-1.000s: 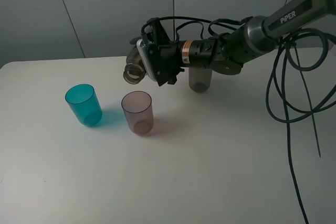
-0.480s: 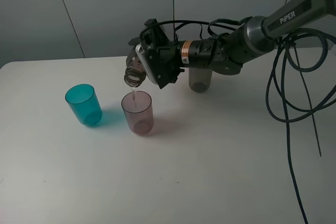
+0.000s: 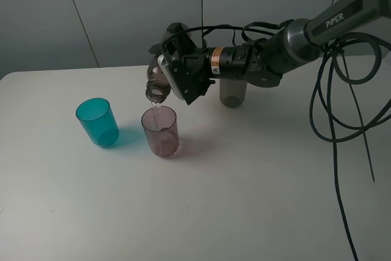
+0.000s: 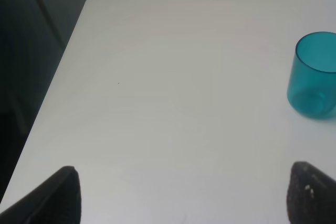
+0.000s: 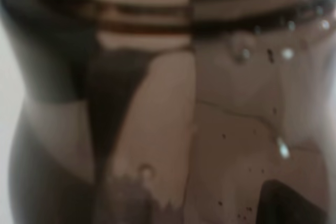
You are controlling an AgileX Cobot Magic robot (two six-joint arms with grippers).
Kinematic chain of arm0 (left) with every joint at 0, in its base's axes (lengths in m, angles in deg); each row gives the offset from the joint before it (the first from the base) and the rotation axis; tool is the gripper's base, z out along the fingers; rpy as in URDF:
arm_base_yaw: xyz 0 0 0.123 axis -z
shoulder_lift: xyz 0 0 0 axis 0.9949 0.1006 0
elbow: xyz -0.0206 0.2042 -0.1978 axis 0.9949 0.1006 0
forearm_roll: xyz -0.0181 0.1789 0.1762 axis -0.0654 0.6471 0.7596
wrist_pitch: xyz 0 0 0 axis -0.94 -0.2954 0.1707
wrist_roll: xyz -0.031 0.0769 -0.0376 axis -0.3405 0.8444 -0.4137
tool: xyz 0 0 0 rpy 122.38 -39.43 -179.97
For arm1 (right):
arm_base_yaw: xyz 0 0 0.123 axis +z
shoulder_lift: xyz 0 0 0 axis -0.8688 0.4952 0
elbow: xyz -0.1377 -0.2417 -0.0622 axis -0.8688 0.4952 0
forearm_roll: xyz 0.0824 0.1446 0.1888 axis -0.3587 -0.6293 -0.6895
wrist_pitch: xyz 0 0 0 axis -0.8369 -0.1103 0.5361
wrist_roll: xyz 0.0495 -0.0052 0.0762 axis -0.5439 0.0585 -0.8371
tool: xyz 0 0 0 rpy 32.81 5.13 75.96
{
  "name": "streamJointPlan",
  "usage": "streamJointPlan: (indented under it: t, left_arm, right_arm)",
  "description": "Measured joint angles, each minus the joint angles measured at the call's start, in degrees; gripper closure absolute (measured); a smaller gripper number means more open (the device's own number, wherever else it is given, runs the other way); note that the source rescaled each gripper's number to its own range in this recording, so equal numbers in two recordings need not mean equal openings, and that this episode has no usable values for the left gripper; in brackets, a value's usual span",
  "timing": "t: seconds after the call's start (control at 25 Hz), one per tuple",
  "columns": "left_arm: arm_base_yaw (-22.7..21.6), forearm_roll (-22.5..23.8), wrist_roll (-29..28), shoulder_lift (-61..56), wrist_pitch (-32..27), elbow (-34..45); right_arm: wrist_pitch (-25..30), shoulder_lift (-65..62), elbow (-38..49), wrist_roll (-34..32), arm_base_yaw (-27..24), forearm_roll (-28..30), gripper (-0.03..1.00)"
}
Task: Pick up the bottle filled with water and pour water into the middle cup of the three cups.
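R gripper (image 3: 178, 82): jaws clamped on bottle (image 3: 157, 88); R arm (image 3: 287, 44) reaches in from the right, over rear-middle of table (image 3: 244, 187).
Bottle: held tipped, neck pointing down, open mouth just above rim of middle cup (image 3: 160, 132), not touching it. Body mostly hidden by gripper in high view. Fills R wrist view, blurred, brownish wall w/ droplets.
Water: thin pale stream (image 3: 156, 109) runs from mouth into the cup.
Middle cup: pinkish-mauve, upright on table, directly below bottle mouth. Fill level: can't tell.
Teal cup (image 3: 98, 121): upright, near middle cup on its left, apart from it.
Grey cup (image 3: 233, 94): upright, behind R arm, upper part hidden by it; well apart from middle cup, to rear-right.
L gripper (image 4: 189, 198): spread wide, nothing between; only two dark fingertips (image 4: 65, 195) show, over bare white table, teal cup ahead. Not seen in high view.
Cables (image 3: 342, 90): black loops hang off R arm at right.
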State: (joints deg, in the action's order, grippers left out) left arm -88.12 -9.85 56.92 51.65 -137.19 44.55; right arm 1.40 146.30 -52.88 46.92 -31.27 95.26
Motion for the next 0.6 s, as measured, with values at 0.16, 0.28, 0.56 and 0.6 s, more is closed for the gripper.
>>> streamJointPlan:
  t: [0.16,0.28,0.56,0.6]
  left_arm:
    - [0.00,0.00,0.00,0.00,0.00,0.00]
    - [0.00,0.00,0.00,0.00,0.00,0.00]
    - [0.00,0.00,0.00,0.00,0.00,0.00]
    - [0.00,0.00,0.00,0.00,0.00,0.00]
  right_arm:
    - [0.00,0.00,0.00,1.45,0.00,-0.40,0.95]
    - [0.00,0.00,0.00,2.74,0.00,-1.10,0.95]
    - [0.00,0.00,0.00,5.44,0.00,-2.16,0.95]
    - [0.00,0.00,0.00,5.86,0.00,-2.16,0.95]
